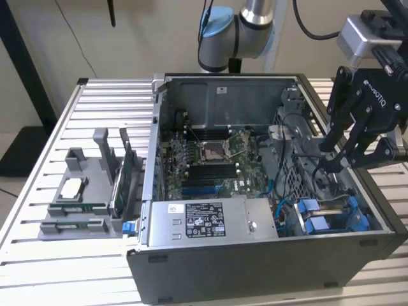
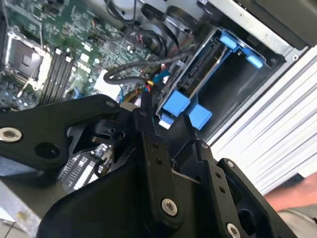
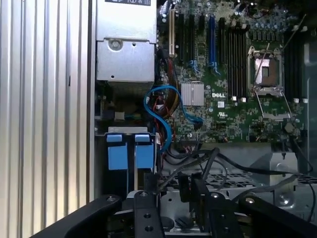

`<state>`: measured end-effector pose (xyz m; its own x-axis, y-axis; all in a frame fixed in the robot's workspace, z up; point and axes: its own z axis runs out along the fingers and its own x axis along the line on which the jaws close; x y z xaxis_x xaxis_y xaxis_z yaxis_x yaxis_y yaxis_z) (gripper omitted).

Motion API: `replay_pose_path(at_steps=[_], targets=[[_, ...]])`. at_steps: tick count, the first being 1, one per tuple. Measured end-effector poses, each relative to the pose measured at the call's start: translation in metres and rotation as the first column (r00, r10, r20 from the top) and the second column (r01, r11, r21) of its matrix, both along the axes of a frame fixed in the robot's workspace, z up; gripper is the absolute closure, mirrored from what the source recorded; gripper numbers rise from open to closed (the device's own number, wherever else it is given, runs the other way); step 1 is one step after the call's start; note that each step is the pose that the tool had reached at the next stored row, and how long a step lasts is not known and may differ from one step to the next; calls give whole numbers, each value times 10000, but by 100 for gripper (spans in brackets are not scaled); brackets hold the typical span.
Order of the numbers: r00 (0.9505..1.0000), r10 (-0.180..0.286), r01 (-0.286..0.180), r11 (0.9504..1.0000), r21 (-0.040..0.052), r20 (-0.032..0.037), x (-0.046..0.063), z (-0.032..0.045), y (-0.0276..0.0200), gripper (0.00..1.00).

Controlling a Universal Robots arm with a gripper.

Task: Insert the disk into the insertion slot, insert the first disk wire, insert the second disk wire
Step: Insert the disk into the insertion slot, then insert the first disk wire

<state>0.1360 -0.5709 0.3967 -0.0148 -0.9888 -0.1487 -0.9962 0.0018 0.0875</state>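
The gripper (image 1: pixel 344 162) hangs at the 3 o'clock side of the open case (image 1: pixel 191 268) in the exterior view. It is open and has hold of nothing. In the second wrist view black cables (image 2: pixel 143 67) run just beside it. At its 7 o'clock in the exterior view the disk (image 1: pixel 317 220) sits in the slot (image 2: pixel 240 96), blue tabs outward, its label and sockets hidden. Whether any wire is plugged in cannot be told. The motherboard (image 1: pixel 210 159) lies at the gripper's 9 o'clock.
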Motion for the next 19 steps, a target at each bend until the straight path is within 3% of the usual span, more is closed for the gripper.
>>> replay_pose_path(at_steps=[8, 12, 15, 19], targets=[[10000, -1, 1, 10000, 10, 1, -1, -1, 2, 59], [10000, -2, 2, 10000, 9, 0, -1, -1, 32, 59], [10000, -1, 1, 10000, 72, 5, -1, -2, 50, 59], [9999, 1, -3, 9999, 103, 105, -14, -54, 54, 59]])
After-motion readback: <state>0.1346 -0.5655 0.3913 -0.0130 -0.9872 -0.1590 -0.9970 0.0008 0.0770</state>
